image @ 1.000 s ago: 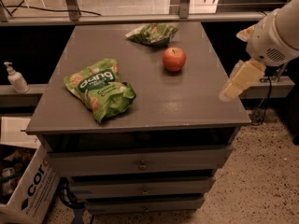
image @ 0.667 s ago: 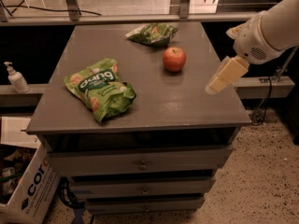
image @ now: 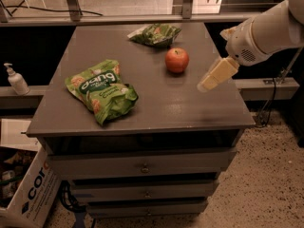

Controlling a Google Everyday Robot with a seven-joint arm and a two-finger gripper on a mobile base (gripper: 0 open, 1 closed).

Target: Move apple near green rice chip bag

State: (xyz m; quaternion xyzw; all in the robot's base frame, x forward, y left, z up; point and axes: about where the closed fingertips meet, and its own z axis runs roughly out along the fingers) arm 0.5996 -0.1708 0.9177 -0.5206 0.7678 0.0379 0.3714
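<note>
1. Apple: round, red-orange, pale patch on top; on the table, right rear, well apart from the green chip bag.
2. Gripper hangs right of the apple; it is empty; I cannot judge whether it is open or closed.

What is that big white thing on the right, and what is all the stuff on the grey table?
That is a robot's white arm. The pale yellowish piece at its end is its gripper, the robot's hand; it hangs over the right side of the grey table, holding nothing. One camera looks down on everything. On the table lie a round red-orange apple, a large bright green snack bag with white lettering at the left, and a smaller, darker green bag at the back. The apple is nearest the gripper.
</note>
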